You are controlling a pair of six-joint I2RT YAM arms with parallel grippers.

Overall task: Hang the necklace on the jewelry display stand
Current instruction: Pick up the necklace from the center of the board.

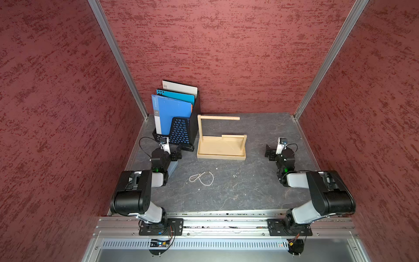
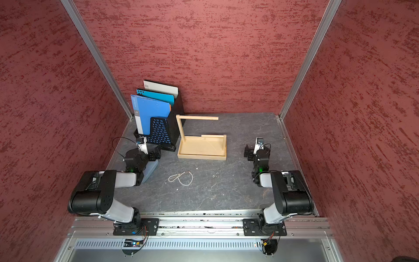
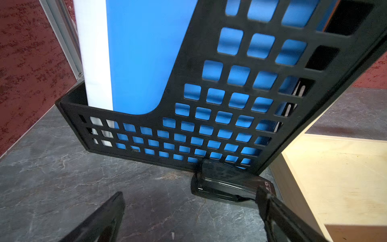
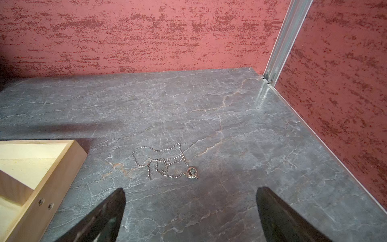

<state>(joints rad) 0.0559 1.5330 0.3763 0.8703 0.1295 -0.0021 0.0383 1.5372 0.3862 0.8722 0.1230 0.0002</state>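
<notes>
We saw left tool (image 3: pixel 190 192), right tool (image 4: pixel 190 190) spread, empty | white bead necklace (image 1: pixel 201 178) lay between them, thin silver chain (image 4: pixel 162 161) just ahead of right tool, likely staged within reach | pale wooden jewelry display stand (image 1: pixel 221 157) stood bare.

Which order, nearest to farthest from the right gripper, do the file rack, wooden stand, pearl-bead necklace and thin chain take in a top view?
From the right gripper:
1. thin chain, just beside it
2. jewelry display stand, middle
3. pearl-bead necklace, front middle
4. file rack, back left
</notes>
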